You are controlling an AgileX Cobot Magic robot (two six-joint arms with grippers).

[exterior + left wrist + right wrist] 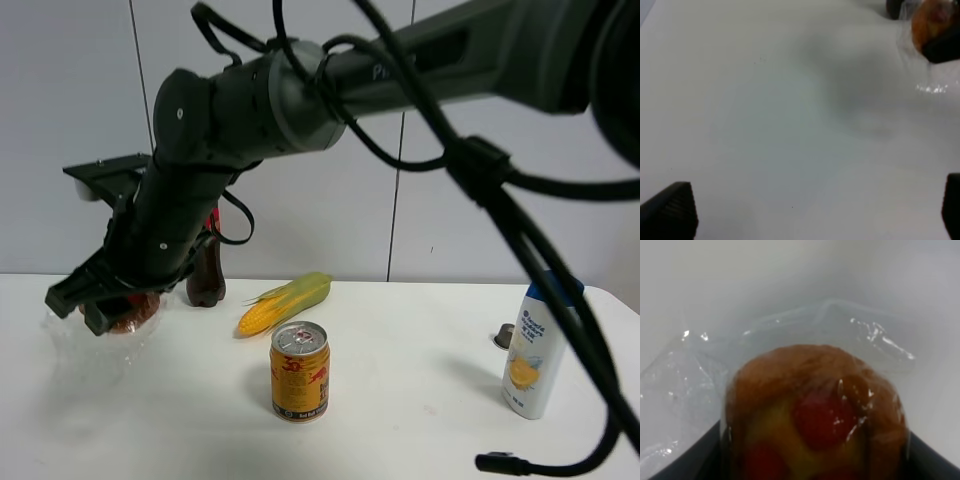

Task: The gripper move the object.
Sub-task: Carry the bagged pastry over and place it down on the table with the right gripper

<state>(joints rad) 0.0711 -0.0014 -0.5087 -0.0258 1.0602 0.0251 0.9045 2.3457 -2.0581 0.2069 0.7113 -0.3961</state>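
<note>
The small round golden-brown muffin [815,410] in crinkly clear plastic is clamped between the fingers of the large matte-black right gripper [100,308]; grasping is judged done, transfer and release not yet. The left gripper [810,210] is spread open, empty.

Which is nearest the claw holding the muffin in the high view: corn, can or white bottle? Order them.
From the right gripper, shut on the muffin:
1. Corn, behind the can.
2. Gold can, front middle.
3. White bottle, far right of the view.
</note>
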